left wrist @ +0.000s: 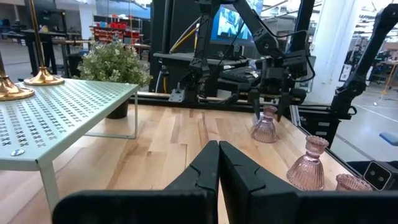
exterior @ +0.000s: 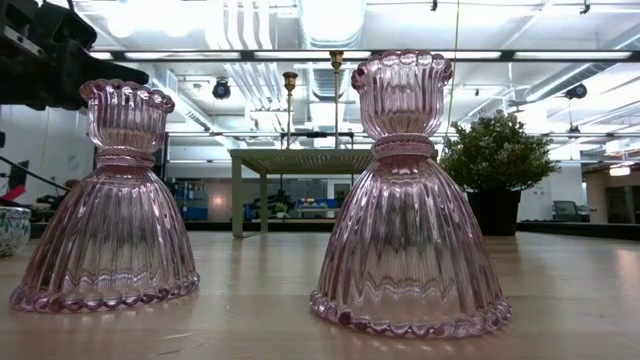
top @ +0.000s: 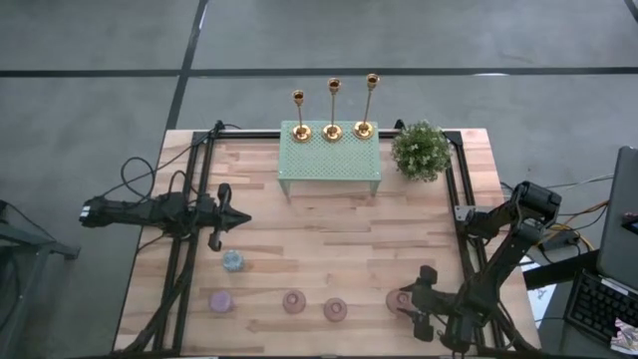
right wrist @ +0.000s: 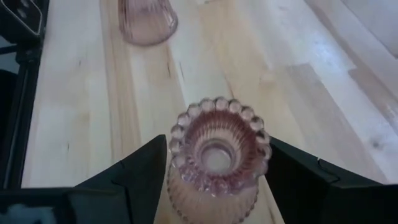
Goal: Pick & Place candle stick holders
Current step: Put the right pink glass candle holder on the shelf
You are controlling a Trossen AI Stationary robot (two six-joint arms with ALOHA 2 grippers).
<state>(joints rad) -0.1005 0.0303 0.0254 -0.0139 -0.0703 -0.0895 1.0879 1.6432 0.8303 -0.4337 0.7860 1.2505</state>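
Three gold candle stick holders (top: 332,128) stand upright on their round bases on a green perforated stand (top: 329,165) at the table's far middle. Several pink glass candle holders stand in a row by the near edge. My right gripper (right wrist: 216,155) is open around the rightmost pink holder (right wrist: 217,149), one finger on each side of its scalloped cup, slanting down at it. That holder stands upright on the table. My left gripper (top: 244,216) waits shut and level at the table's left, holding nothing. My right gripper's fingers (right wrist: 152,165) stand close against the two sides of the pink holder's scalloped cup rim (right wrist: 180,134). Whether they touch it I cannot tell.
A potted plant (top: 421,150) stands right of the green stand. A bluish glass holder (top: 232,261) sits near my left gripper. Other pink holders (top: 294,301) (top: 335,309) (top: 219,300) stand along the near edge. Bare wood lies in the table's middle.
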